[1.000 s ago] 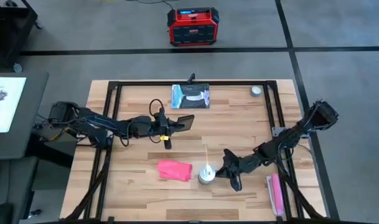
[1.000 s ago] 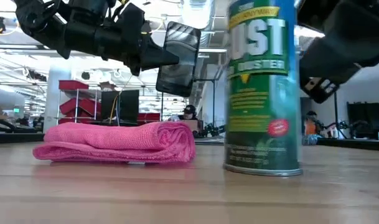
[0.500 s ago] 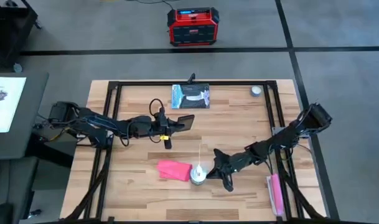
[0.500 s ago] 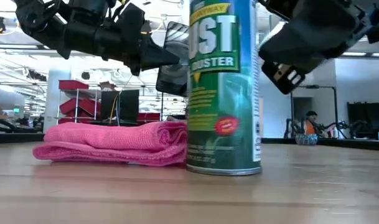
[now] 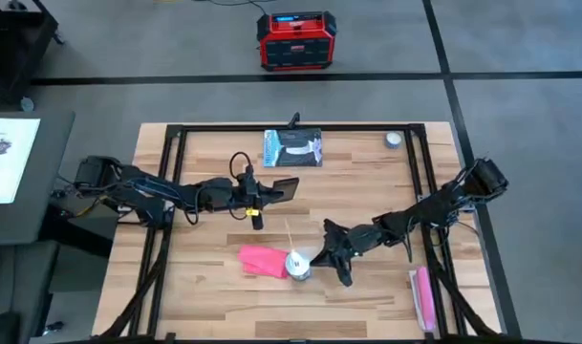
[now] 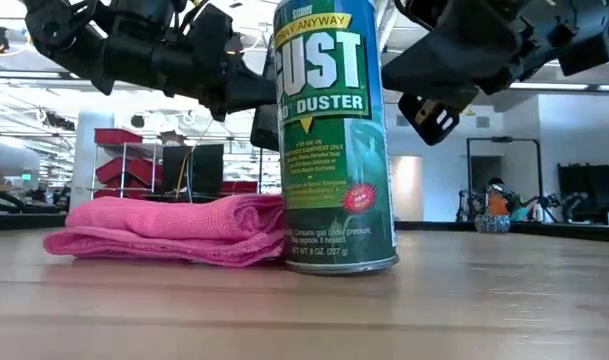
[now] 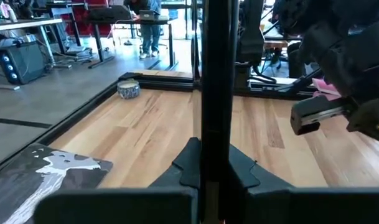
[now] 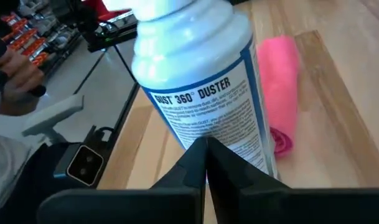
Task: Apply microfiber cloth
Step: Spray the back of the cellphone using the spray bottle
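Note:
The microfiber cloth (image 5: pixel 261 260), pink and folded, lies flat on the wooden table (image 5: pixel 367 191), also visible in the low view (image 6: pixel 164 228). A green duster can (image 6: pixel 334 140) stands upright against the cloth's right end (image 5: pixel 297 265). My right gripper (image 5: pixel 327 251) is shut just right of the can, well above the table. My left gripper (image 5: pixel 260 192) is shut on a black phone (image 5: pixel 284 187), held above the table's middle. In the low view the can hides most of the phone. My left gripper pinches the phone's two flat faces (image 7: pixel 215 149) between its fingers, at the end nearer the table's left. The fingers come level from the left. The phone stands on edge, lifted clear of the table. My right gripper touches the can's side wall (image 8: pixel 205 127) with its shut fingertips (image 8: pixel 206 155), well above the can's base, slanting down from the table's right. The can stands upright on the table.
A printed packet (image 5: pixel 292 147) lies at the far edge and a small round tin (image 5: pixel 394 139) at the far right. A narrow pink oblong (image 5: pixel 423 296) lies by the right rail. A black frame (image 5: pixel 176 134) rings the table. A red box (image 5: pixel 296 40) sits on the floor beyond.
My right gripper has gone toward the table's left edge, its shut fingers pushing the duster can. The can has slid upright along the table until it meets the cloth's right end. The cloth has been nudged a little to the left.

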{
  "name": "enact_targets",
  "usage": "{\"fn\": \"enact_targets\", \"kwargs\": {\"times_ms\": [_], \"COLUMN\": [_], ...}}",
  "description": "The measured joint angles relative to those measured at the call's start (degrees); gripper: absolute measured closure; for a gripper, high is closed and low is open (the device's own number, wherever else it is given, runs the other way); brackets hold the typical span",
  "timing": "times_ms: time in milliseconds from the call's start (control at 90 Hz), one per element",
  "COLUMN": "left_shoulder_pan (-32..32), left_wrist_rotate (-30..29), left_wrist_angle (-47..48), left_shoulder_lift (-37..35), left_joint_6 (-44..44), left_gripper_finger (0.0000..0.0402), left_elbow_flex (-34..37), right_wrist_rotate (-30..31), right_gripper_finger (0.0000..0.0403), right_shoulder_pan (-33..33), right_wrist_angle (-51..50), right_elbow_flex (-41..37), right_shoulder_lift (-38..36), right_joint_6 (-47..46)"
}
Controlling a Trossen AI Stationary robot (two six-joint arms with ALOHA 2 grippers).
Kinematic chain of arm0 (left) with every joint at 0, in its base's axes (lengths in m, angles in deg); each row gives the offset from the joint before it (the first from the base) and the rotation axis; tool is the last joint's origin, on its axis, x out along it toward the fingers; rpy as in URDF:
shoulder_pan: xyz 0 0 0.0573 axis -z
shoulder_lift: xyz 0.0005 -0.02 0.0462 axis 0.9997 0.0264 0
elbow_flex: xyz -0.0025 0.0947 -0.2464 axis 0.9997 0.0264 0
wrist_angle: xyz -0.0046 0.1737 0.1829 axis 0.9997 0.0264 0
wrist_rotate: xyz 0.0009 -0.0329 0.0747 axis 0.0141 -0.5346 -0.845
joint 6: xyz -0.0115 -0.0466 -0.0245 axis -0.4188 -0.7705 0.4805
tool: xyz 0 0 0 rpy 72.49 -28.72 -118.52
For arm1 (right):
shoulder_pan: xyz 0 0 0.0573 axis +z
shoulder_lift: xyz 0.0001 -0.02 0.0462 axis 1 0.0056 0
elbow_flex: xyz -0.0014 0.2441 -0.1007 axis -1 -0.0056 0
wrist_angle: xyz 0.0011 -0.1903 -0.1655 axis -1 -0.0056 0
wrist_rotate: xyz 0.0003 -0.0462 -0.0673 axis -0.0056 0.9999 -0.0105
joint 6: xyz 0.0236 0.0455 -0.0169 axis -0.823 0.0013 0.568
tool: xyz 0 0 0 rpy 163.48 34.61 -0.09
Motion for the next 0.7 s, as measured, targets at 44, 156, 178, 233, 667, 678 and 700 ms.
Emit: {"fn": "enact_targets", "kwargs": {"times_ms": [44, 156, 178, 233, 667, 678, 700], "left_shoulder_pan": [0.00, -0.42, -0.65, -1.23, -2.34, -2.34, -2.34], "left_wrist_rotate": [0.00, 0.06, 0.13, 0.10, -3.10, -3.19, -3.45], "left_wrist_angle": [0.09, 0.21, 0.20, 0.22, 4.33, 4.72, 5.67], "left_shoulder_lift": [0.00, -0.02, -0.04, -0.05, -7.36, -7.77, -8.56], "left_joint_6": [0.89, 4.26, 4.93, 6.72, 31.75, 32.41, 33.75], "left_gripper_finger": [0.0400, 0.0400, 0.0400, 0.0400, 0.0400, 0.0400, 0.0400], "left_elbow_flex": [0.00, 0.00, 0.00, 0.00, 0.00, 0.00, 0.00], "right_wrist_rotate": [-0.17, -1.73, -1.80, -2.15, -6.53, -6.93, -7.81], "right_gripper_finger": [0.0403, 0.0403, 0.0403, 0.0403, 0.0403, 0.0403, 0.0403], "right_shoulder_pan": [0.00, -0.51, -0.73, -1.41, -12.59, -12.97, -13.75], "right_wrist_angle": [0.00, 0.20, 0.39, 0.04, -12.84, -13.00, -13.49], "right_elbow_flex": [0.00, 0.00, 0.00, 0.00, 0.02, 0.02, 0.02], "right_shoulder_lift": [-0.02, -1.63, -2.20, -3.74, -19.99, -20.29, -20.89], "right_joint_6": [0.00, 0.11, 0.11, 0.05, -7.91, -8.30, -9.09]}}
